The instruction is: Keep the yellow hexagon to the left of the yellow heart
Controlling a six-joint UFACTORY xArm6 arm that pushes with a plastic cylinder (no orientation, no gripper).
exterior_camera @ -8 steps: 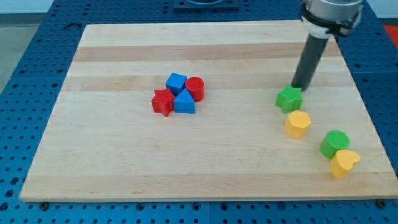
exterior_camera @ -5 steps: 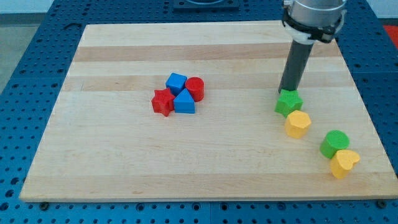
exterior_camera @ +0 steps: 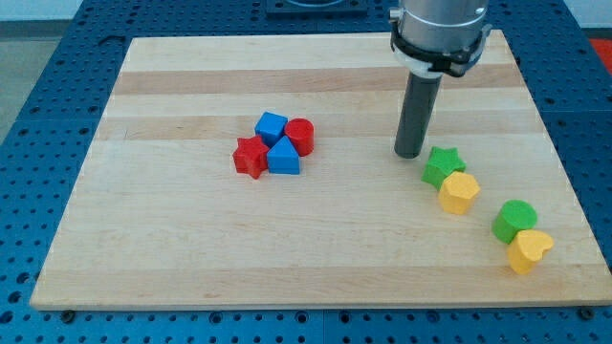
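Two yellows: yellow hexagon (exterior_camera: pixel 458 191) already left of yellow heart (exterior_camera: pixel 529 250).
Tip: my tip (exterior_camera: pixel 409 154) just upper-left of green star (exterior_camera: pixel 443 165).
Jaws: none, bare rod.
Next: steer clear, hold order.

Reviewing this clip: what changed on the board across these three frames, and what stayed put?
My tip slid toward the view's left, from above the green star to its upper left, now apart from it. The green star shifted a little toward the front. The yellow hexagon, green cylinder, yellow heart and the red and blue cluster stayed put; the hexagon remains left of the heart.
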